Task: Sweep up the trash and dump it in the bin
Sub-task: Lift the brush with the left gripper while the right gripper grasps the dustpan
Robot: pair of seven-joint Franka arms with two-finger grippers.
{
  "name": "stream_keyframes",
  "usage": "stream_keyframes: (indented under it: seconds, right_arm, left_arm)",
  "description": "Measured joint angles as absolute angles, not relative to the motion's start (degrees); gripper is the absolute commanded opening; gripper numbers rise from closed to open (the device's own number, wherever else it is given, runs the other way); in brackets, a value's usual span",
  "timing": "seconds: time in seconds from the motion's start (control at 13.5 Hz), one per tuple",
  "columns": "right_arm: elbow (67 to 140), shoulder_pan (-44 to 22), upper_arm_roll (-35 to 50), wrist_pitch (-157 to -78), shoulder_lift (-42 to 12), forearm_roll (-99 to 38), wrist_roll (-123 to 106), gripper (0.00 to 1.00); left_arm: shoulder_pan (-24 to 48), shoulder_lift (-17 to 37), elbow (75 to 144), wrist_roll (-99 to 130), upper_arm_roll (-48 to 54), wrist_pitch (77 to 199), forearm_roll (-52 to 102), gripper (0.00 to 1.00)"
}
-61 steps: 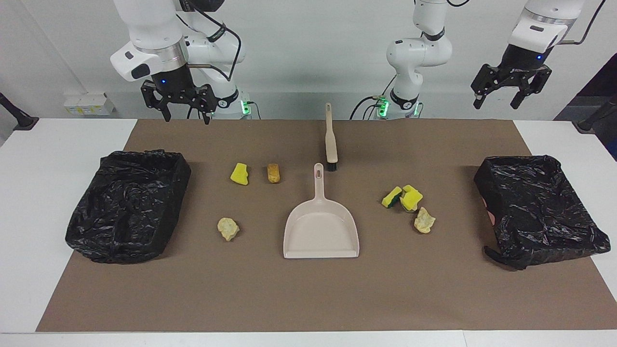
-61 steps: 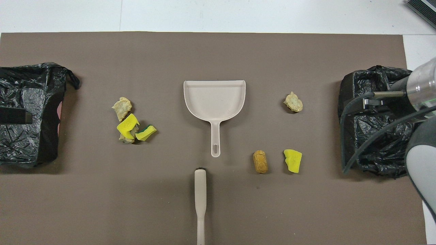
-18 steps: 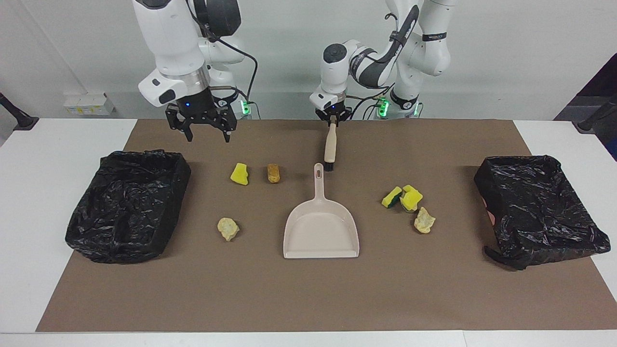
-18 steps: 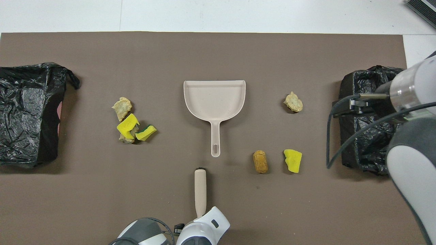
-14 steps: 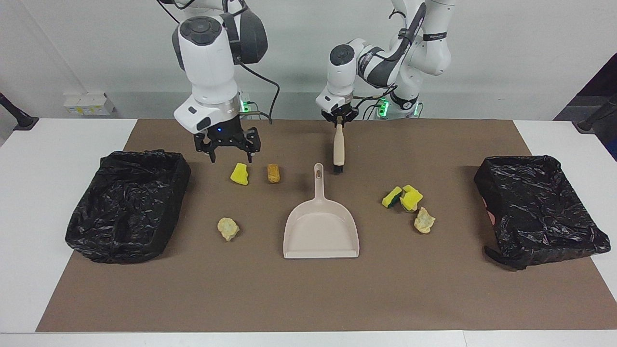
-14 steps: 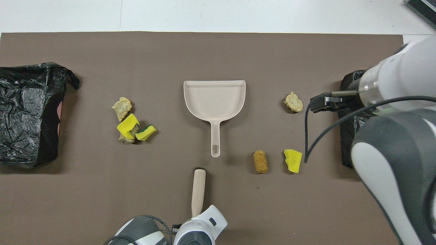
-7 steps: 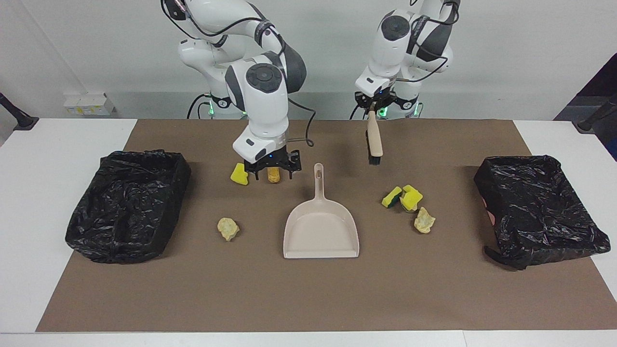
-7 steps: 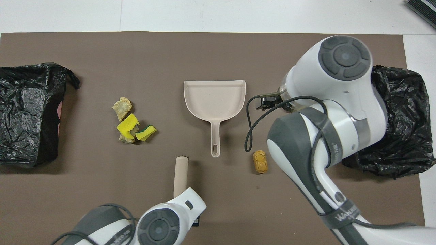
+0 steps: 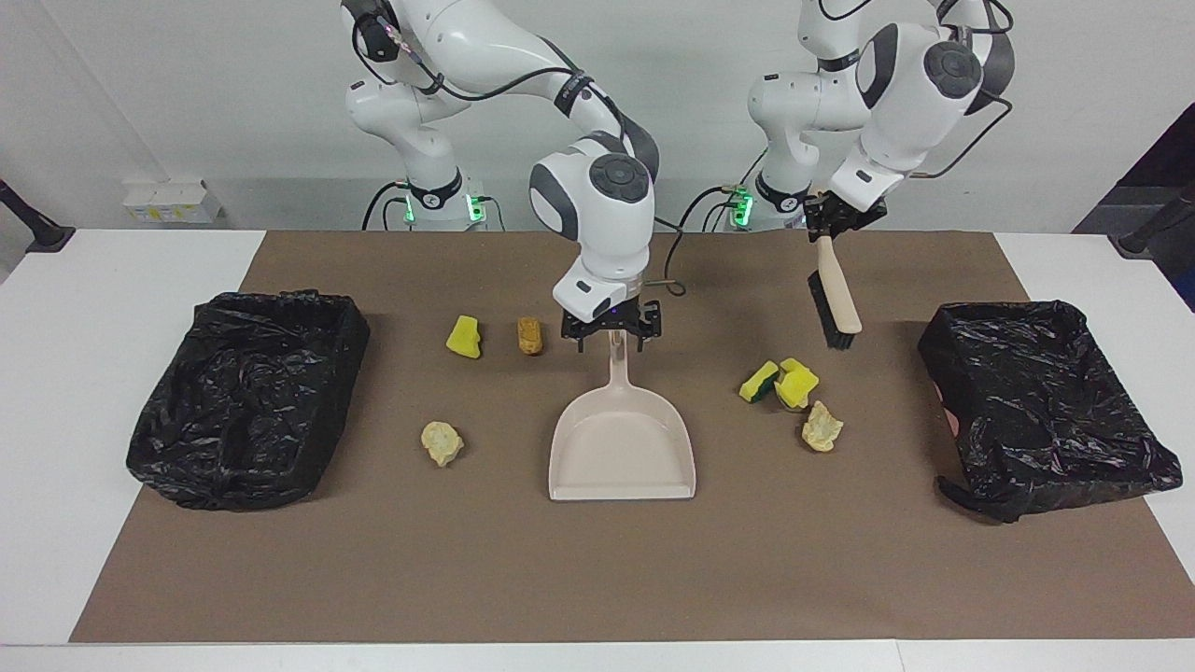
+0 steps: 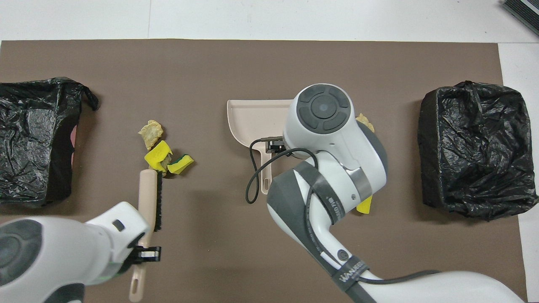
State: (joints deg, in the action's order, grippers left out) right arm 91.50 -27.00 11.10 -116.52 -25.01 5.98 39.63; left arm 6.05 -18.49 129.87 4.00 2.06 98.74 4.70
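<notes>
Right gripper (image 9: pixel 611 342) still in the air above the handle of the beige dustpan (image 9: pixel 623 446), fingers spread, not touching it; dustpan flat on the brown mat (image 9: pixel 597 560), midway between the two black-bagged bins, pan mouth pointing away from the robots. Left gripper (image 9: pixel 834 224) up in the air, pinching the handle of the beige brush (image 9: pixel 837 301), black bristles at the low end, brush hanging tilted above the mat on the robots' side of the cluster of trash. Cluster of trash: green-backed sponge (image 9: pixel 758 382), yellow sponge (image 9: pixel 798 380) touching it, pale wrinkly lump (image 9: pixel 822 427) just beside and farther from the robots, another pale piece (image 10: pixel 154 171) mostly hidden under the yellow sponge. Toward the right arm's end: small yellow sponge (image 9: pixel 464 337) and orange-brown oval lump (image 9: pixel 529 335) side by side but apart, second pale lump (image 9: pixel 441 442) farther from the robots than both. A bin (image 9: pixel 247 397) at each end of the table, no trash visible inside either one
</notes>
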Motion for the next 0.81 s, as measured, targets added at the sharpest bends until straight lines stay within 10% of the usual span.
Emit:
stream_keyframes:
  seconds: [0.44, 0.81]
  right_arm:
    - [92.54, -26.83, 10.44, -119.33, -27.59, 6.25, 39.97, 0.69]
    - [92.89, -26.51, 10.44, -119.47, -27.58, 6.23, 39.97, 0.08]
  left_arm:
    - [2.27, -3.57, 123.56, 3.33, 2.18, 106.82, 1.78, 0.0]
    - [2.36, -2.89, 123.54, 3.81, 2.97, 107.06, 1.7, 0.0]
